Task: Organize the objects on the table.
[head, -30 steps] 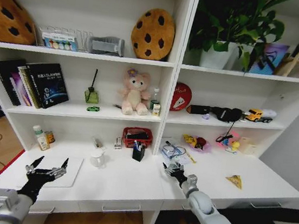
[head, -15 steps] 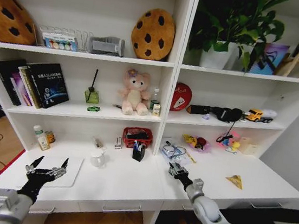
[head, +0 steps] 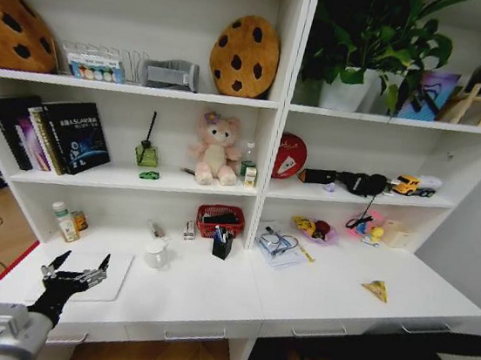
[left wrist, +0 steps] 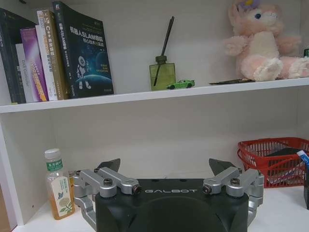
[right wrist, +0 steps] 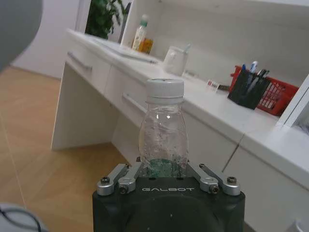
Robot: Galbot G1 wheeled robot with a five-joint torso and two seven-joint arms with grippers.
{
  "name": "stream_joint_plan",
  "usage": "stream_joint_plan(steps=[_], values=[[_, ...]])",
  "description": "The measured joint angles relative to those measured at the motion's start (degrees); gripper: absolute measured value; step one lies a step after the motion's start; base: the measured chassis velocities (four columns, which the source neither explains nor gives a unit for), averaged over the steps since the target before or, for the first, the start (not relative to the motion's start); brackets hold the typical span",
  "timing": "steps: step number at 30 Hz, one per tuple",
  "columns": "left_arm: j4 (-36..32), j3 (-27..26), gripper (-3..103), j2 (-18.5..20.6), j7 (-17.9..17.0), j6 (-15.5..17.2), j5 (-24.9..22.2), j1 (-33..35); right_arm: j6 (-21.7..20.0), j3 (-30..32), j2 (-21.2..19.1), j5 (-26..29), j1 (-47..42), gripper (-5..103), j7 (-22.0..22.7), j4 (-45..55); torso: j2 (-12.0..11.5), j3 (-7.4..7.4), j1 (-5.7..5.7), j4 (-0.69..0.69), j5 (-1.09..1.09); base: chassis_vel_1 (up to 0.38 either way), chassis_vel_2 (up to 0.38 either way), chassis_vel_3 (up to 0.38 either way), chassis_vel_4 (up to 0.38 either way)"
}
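Observation:
My right gripper (right wrist: 163,169) is shut on the base of a small clear bottle (right wrist: 163,130) with a white cap, held upright below desk height, facing the table's drawers (right wrist: 137,102). My left gripper (head: 81,262) (left wrist: 165,166) hovers open over the flat white board (head: 117,272) at the left end of the table (head: 209,295). Pens stand in a black holder (head: 223,245) (right wrist: 247,86) mid-table. A yellow triangular piece (head: 376,290) lies at the right. A tiny green toy car (head: 149,174) (left wrist: 181,84) sits on the shelf above.
A white mug (head: 158,253), a red basket (head: 221,220) and a green-labelled drink bottle (head: 63,221) (left wrist: 58,183) stand along the back. Books (head: 66,134), a pink plush bear (head: 216,149) and a diffuser (left wrist: 162,72) fill the shelf. Wood floor (right wrist: 53,140) lies below.
My right arm has pulled back off the table top and dropped below the desk's front edge. The left gripper has stayed where it was.

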Motion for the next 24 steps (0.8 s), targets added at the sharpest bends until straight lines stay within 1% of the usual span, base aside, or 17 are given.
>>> stream_joint_plan(steps=[1,3,5,6,8,9,10,11,12,14,15,16,17,18,19,23,24], values=[[0.0,0.0,100,0.0,0.0,0.0,0.0,0.0,0.8,0.0,0.5,-2.9,1.7,26,0.2,-3.8,0.0,0.0,0.0,0.03,0.0,0.0,0.0,0.0,0.0],[0.0,0.0,100,0.0,0.0,0.0,0.0,0.0,1.3,-0.6,0.8,-8.9,6.4,26,0.6,-12.8,0.0,0.01,0.01,0.0,0.02,0.0,0.0,0.0,0.0],[0.0,0.0,100,0.0,0.0,0.0,0.0,0.0,1.4,-0.7,0.7,-11.9,8.6,26,1.3,-16.2,0.0,0.01,0.02,0.0,-0.01,0.0,0.0,0.0,0.0],[0.0,0.0,100,0.0,0.0,0.0,0.0,0.0,1.4,-0.7,0.7,-11.9,8.6,26,1.3,-16.2,0.0,0.01,0.02,0.0,-0.01,0.0,0.0,0.0,0.0],[0.0,0.0,100,0.0,0.0,0.0,0.0,0.0,0.6,-0.6,1.5,-24.4,14.7,26,9.3,-24.3,0.0,0.01,0.02,0.0,0.0,0.0,0.0,0.0,0.0],[0.0,0.0,100,0.0,0.0,0.0,0.0,0.0,-1.1,-0.7,2.0,-28.8,16.9,26,13.6,-26.7,0.0,0.01,0.02,0.01,0.01,0.0,0.0,0.0,0.0],[0.0,0.0,100,0.0,0.0,0.0,0.0,0.0,-1.1,-0.7,2.0,-28.8,16.9,26,13.6,-26.7,0.0,0.01,0.02,0.01,0.01,0.0,0.0,0.0,0.0],[0.0,0.0,100,0.0,0.0,0.0,0.0,0.0,-3.1,-0.8,2.5,-31.7,18.5,26,17.2,-28.3,0.0,0.01,0.02,0.01,0.0,0.0,0.0,0.0,0.0],[0.0,0.0,100,0.0,0.0,0.0,0.0,0.0,-7.0,-1.4,3.3,-34.8,21.1,26,22.4,-30.6,0.0,0.01,0.02,0.01,-0.03,0.0,0.0,0.0,0.0],[0.0,0.0,100,0.0,0.0,0.0,0.0,0.0,-12.1,-2.4,4.9,-38.6,25.5,26,28.8,-34.0,0.0,0.01,0.02,-0.01,0.0,0.0,0.0,0.0,0.0],[0.0,0.0,100,0.0,0.0,0.0,0.0,0.0,-12.1,-2.4,4.9,-38.6,25.5,26,28.8,-34.0,0.0,0.01,0.02,-0.01,0.0,0.0,0.0,0.0,0.0],[0.0,0.0,100,0.0,0.0,0.0,0.0,0.0,-13.0,-2.7,6.1,-41.8,28.5,26,32.6,-36.8,0.0,0.01,0.02,0.0,-0.02,0.0,0.0,0.0,0.0],[0.0,0.0,100,0.0,0.0,0.0,0.0,0.0,-12.3,-2.6,7.6,-46.3,32.3,26,37.5,-41.0,0.0,0.01,0.02,0.0,-0.02,0.0,0.0,0.0,0.0],[0.0,0.0,100,0.0,0.0,0.0,0.0,0.0,-11.2,-2.6,8.4,-49.4,34.9,26,40.3,-44.2,0.0,0.02,0.02,0.03,0.01,0.0,0.0,0.0,0.0],[0.0,0.0,100,0.0,0.0,0.0,0.0,0.0,-11.2,-2.6,8.4,-49.4,34.9,26,40.3,-44.2,0.0,0.02,0.02,0.03,0.01,0.0,0.0,0.0,0.0],[0.0,0.0,100,0.0,0.0,0.0,0.0,0.0,-6.9,-2.5,10.8,-59.8,44.3,26,49.4,-57.7,0.0,0.02,0.03,-0.02,-0.01,0.0,0.0,0.0,0.0],[0.0,0.0,100,0.0,0.0,0.0,0.0,0.0,-6.9,-2.5,10.8,-59.8,44.3,26,49.4,-57.7,0.0,0.02,0.03,-0.02,-0.01,0.0,0.0,0.0,0.0]])
